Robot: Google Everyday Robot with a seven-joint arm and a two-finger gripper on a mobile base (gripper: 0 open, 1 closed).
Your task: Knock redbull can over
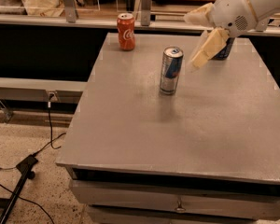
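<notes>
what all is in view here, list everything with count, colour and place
redbull can: 1, silver with blue panels, upright, middle-back of the table
Coca-Cola can: 1, orange-red, upright, back left corner of the table
dark-blue can: 1, dark blue, back right of the table, partly hidden behind the pincer
table: 1, grey, centre of view
cable: 1, black, on the floor left of the table
arm: 1, white, top right
pincer: 1, cream, in the air just right of the redbull can, not touching it, open
</notes>
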